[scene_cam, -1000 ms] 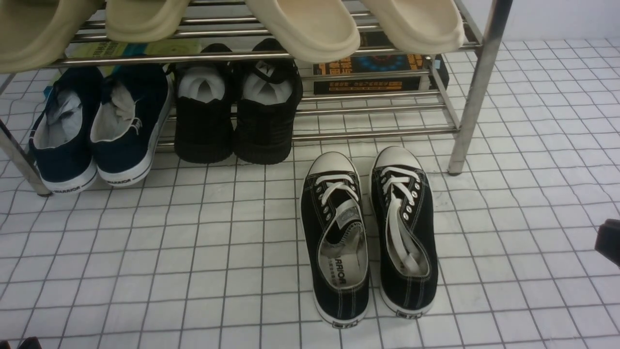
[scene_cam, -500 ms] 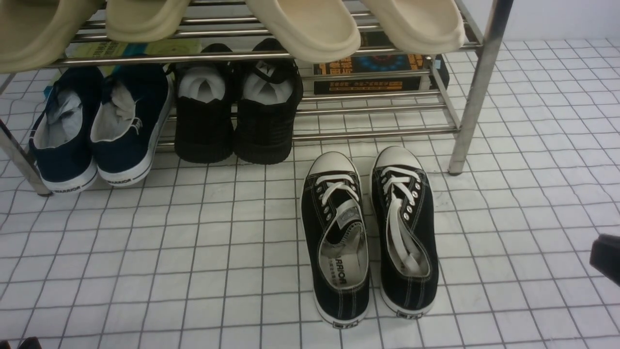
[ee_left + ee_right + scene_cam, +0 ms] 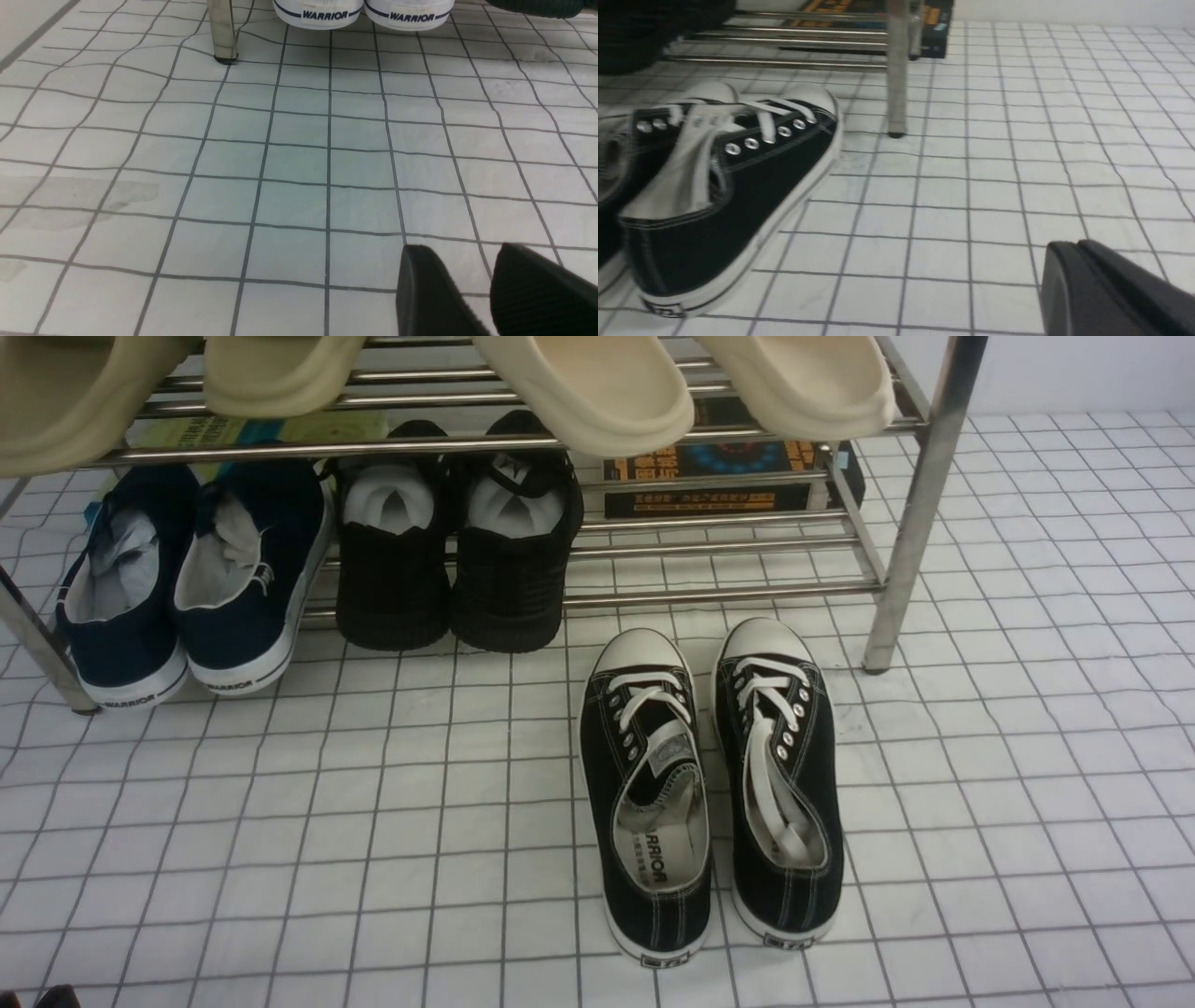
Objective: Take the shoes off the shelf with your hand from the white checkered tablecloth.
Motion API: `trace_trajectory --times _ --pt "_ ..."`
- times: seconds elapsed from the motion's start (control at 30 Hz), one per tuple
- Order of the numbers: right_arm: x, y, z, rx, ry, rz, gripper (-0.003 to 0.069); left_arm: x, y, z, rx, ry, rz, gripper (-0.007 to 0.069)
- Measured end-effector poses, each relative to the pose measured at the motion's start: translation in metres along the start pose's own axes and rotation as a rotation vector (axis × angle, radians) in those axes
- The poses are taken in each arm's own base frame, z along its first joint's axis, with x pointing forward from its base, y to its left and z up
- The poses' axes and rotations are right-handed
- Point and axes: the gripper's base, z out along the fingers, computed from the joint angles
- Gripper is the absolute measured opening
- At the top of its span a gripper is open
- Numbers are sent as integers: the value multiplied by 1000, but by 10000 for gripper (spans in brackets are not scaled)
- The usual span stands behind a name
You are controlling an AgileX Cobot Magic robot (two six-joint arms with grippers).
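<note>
The white checkered tablecloth point(image 3: 280, 821) covers the whole worktop, slightly creased, and the shelf point(image 3: 920, 504) stands at its far side, chrome bars and square posts. On its lower bars sit navy sneakers point(image 3: 191, 579) and all-black shoes point(image 3: 457, 551); beige slippers point(image 3: 597, 387) rest on the tier above.

The shoes point(image 3: 709, 784) I am after are already off the shelf. The pair lies side by side on the cloth just in front of the lower bars, toes towards the shelf, heels towards me, near its right post. Nothing grips them.

My right gripper point(image 3: 1106, 289) hangs low over bare cloth, apart from the nearer shoe, jaws pressed together and empty. My left gripper point(image 3: 490, 289) is over bare cloth near the navy pair, jaws a little apart, holding nothing.

I judge each shoe light, with soft canvas that gives under a pinch, while the rubber sole and toe cap are firm. The smooth rubber may slip. The loose white laces point(image 3: 775, 747) could snag or pull free, so I would not take those. The stitched collar at the heel, one finger inside the opening and one outside, looks the surest hold.
</note>
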Motion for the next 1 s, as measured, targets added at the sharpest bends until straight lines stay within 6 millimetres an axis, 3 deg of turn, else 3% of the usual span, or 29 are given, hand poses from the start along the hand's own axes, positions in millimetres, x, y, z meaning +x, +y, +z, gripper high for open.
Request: trace_trajectory --times 0.13,1.0 --pt "21 -5 4 72 55 24 20 0 0 0 0 0 0 239" --pt "24 -9 2 160 98 49 46 0 0 0 0 0 0 239"
